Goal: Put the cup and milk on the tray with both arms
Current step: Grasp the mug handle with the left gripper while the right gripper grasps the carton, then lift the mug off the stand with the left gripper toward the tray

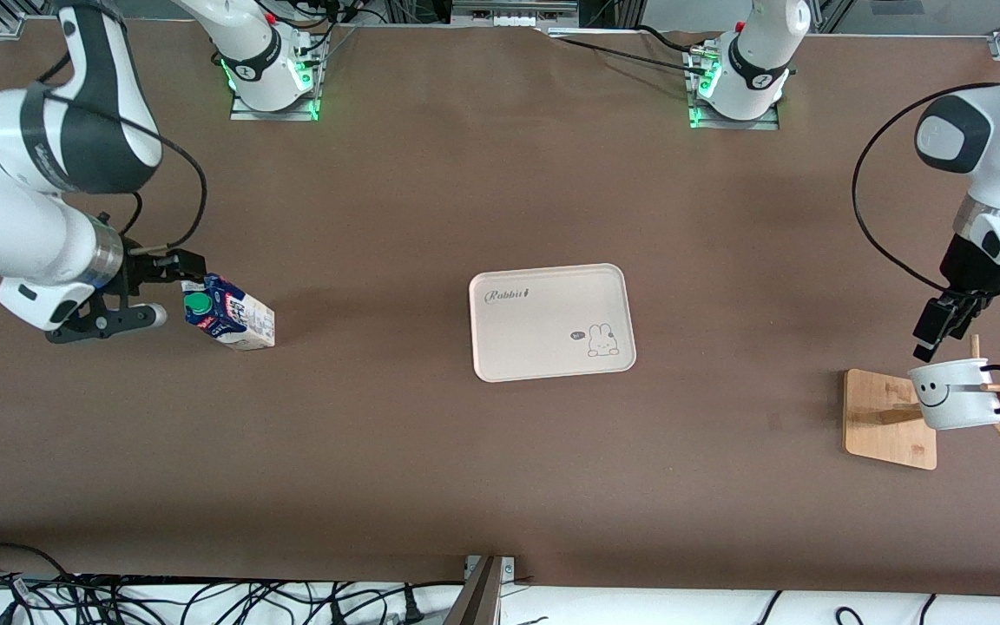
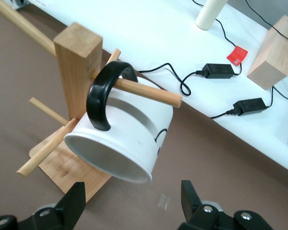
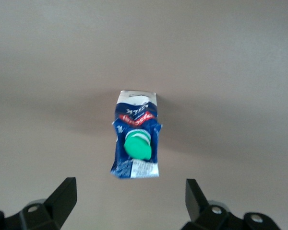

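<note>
Brown bench (image 1: 500, 451), cables trailing along its edge nearest the front camera. The cream tray (image 1: 552, 322) sits bare mid-bench, "Rabbit" lettering readable. The right pincer (image 1: 153, 291), fingers spread wide, holds nothing, with the milk (image 1: 231, 318) standing just beside its tips; the red print is too small to read. The left pincer (image 1: 943, 334), fingers apart, hovers above the cup (image 1: 956, 395), which hangs by its handle on a wooden stand (image 1: 891, 419), partly cut off.
</note>
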You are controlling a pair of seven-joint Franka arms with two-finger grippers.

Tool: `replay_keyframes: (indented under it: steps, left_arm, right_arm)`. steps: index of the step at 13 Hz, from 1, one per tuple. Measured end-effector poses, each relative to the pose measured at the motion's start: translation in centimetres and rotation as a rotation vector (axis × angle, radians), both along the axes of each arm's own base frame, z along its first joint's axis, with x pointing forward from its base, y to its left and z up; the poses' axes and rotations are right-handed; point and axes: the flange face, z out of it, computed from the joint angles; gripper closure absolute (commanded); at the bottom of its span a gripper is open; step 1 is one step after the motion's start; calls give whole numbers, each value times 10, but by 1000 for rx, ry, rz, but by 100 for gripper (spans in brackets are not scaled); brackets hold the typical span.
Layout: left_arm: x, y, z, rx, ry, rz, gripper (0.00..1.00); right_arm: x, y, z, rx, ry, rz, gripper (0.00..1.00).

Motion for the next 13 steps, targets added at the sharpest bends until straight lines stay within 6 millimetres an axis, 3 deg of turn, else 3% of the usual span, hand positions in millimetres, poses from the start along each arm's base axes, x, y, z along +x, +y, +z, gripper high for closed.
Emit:
replay_keyframes:
  steps: [2,4,5,6,10,13]
  left_arm:
    - [7,1,-11,-13,-13,16,63]
    - [15,2,-10,-16,-23,21,81]
    - [18,2,-7,-16,-30,21,95]
    - [20,0,-6,-15,-34,17,100]
    - [28,-9,-1,-16,-48,0,100]
    - [33,-21,5,-18,-60,-22,100]
  right_arm:
    - [-1,-8,-23,4,-12,-14,0]
    - [-4,-11,-42,15,-24,-24,0]
    - [-6,-11,-49,17,-26,-25,0]
    - [-8,-12,-54,18,-28,-25,0]
    - [-16,-13,-74,19,-15,-27,16]
    - [-21,-13,-83,18,-6,-28,56]
